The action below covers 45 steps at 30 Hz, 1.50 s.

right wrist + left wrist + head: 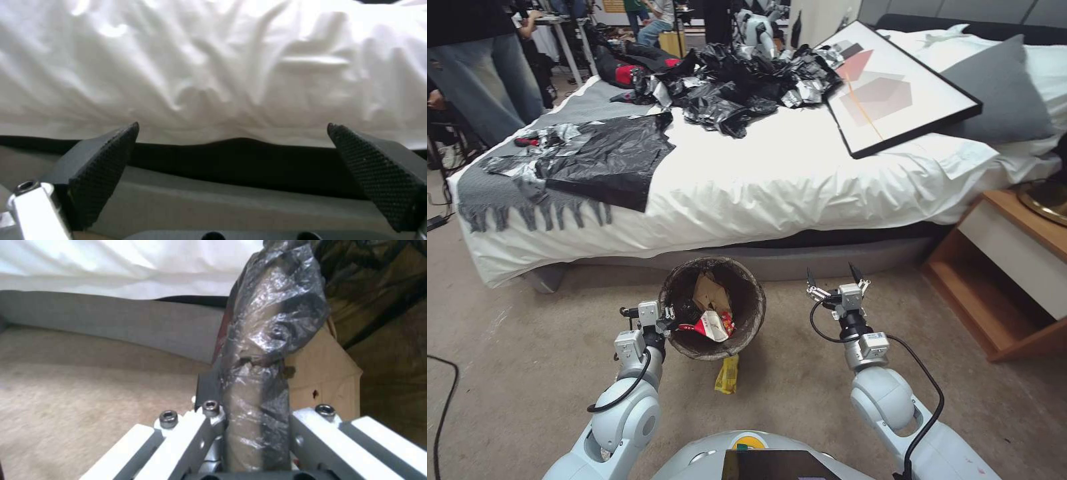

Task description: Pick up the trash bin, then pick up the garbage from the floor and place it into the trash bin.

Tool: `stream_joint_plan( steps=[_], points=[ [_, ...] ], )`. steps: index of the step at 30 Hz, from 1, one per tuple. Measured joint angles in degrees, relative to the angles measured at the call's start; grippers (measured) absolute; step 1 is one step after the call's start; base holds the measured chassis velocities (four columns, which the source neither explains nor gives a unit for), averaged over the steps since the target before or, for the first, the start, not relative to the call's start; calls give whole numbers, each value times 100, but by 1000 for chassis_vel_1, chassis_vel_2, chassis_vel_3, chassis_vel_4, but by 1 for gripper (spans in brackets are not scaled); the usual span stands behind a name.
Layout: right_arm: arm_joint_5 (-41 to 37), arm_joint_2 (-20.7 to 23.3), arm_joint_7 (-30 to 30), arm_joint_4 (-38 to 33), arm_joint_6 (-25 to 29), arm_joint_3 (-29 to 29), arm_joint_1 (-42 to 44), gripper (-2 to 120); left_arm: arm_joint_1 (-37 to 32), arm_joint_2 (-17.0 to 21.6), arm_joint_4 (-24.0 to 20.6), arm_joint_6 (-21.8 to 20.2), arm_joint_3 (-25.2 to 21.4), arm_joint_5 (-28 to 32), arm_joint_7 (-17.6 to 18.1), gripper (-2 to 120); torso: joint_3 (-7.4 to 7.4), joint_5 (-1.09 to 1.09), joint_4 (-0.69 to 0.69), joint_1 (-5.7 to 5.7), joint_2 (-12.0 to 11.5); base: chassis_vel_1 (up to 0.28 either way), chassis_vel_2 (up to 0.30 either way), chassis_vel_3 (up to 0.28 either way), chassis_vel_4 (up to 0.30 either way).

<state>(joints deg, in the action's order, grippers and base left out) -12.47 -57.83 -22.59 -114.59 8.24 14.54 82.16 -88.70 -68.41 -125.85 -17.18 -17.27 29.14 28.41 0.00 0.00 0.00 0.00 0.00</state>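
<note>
A dark brown-black liner is seen over the trash bin (746, 313), with a red-and-white wrapper (712, 326) and brown paper bag (710, 293) inside (a yellow snack wrapper (728, 375) lies on beige carpet (527, 373)); cross-hatched black fingertips (104, 166) are shown.

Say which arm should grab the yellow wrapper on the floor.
Right. The left tool is shut on the trash bin rim, so it is occupied. The right tool is open, empty and not yet near the yellow wrapper on the carpet below the bin.

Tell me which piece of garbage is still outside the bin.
The yellow snack wrapper: it lies on the carpet just below the trash bin, while the red-and-white wrapper and brown paper bag sit inside.
</note>
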Motion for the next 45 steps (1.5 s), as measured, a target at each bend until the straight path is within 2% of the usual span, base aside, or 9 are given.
stream_joint_plan(
  steps=[22,27,33,40,45],
  points=[
    [4,-56,-12,34,-49,-117,-56,100,0,-2,-18,0,-13,8,-4,3,0,0,1,0,0,102,100,93,95],
    [4,-58,-21,44,-64,-127,-75,100,8,-2,-17,5,-13,12,-13,3,0,0,-2,0,0,86,91,94,80],
    [6,-91,-65,49,-88,-148,-102,100,13,-14,19,7,-7,-84,-12,3,0,1,3,0,0,3,5,4,10],
    [-12,-87,-85,53,-121,-167,-113,100,16,-27,21,7,-7,-101,-15,3,0,0,-3,0,0,0,0,0,0],
    [-107,-74,-143,44,-202,-219,-138,100,23,-35,26,7,-12,-108,-14,3,0,0,-1,0,0,0,0,0,0]
  ],
)
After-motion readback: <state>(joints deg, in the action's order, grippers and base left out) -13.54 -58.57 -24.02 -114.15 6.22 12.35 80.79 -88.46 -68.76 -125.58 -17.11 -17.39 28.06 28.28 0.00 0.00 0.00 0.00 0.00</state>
